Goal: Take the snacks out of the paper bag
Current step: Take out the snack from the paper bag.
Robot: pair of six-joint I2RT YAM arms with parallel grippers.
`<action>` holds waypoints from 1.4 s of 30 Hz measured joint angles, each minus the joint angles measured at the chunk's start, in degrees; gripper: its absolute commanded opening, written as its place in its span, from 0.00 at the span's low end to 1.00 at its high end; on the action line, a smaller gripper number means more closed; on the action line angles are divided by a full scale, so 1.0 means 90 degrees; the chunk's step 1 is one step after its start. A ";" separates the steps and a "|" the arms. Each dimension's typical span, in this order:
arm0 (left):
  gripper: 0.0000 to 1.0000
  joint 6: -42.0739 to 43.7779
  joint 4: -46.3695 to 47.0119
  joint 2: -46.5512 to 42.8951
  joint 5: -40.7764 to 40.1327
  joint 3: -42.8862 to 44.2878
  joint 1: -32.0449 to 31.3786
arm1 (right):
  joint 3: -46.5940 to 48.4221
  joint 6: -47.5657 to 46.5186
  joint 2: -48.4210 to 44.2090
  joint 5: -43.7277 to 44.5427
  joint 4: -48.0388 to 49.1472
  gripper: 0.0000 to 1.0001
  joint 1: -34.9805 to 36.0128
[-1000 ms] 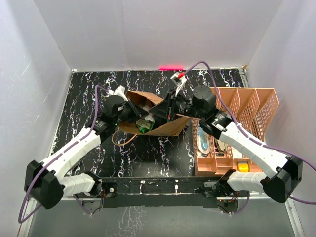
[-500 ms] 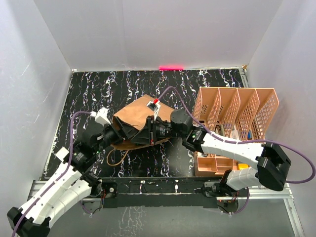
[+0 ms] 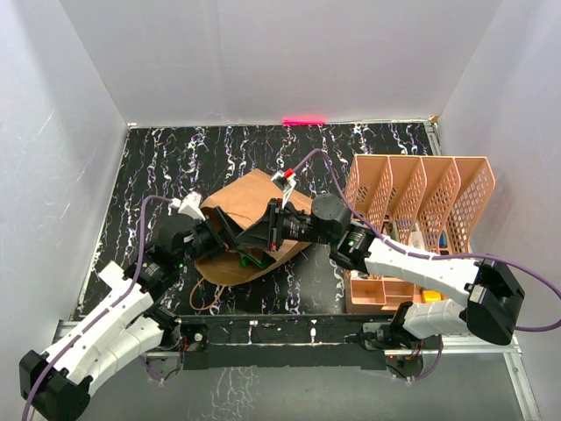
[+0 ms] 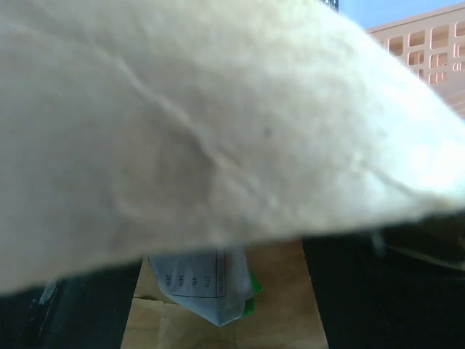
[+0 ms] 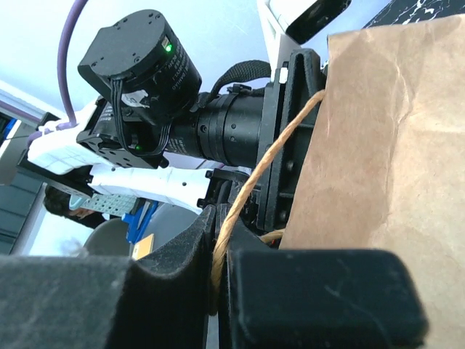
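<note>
- Right tool: what does it grip?
- It is clamped together on the twine handle of the paper bag. The bag lies tilted mid-desk, with its mouth toward the left arm.
- And the left tool?
- Fingers apart, at the bag's mouth under the upper paper flap; nothing is held. A green-white snack packet lies just inside on the bag's lower wall, between and beyond the fingers.
- How is the step best done?
- As a judgement: the right tool should hold the handle taut so the mouth gapes. The left should advance low, straddle the packet's near edge, close on foil alone rather than paper, then draw straight out. Other packets, if any, are hidden.
</note>
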 measured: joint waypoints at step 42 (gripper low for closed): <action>0.00 0.2431 -0.1190 0.0605 0.0984 0.3937 0.0000 | 0.1173 -0.1467 -0.1190 0.2460 -0.3446 0.08 -0.2001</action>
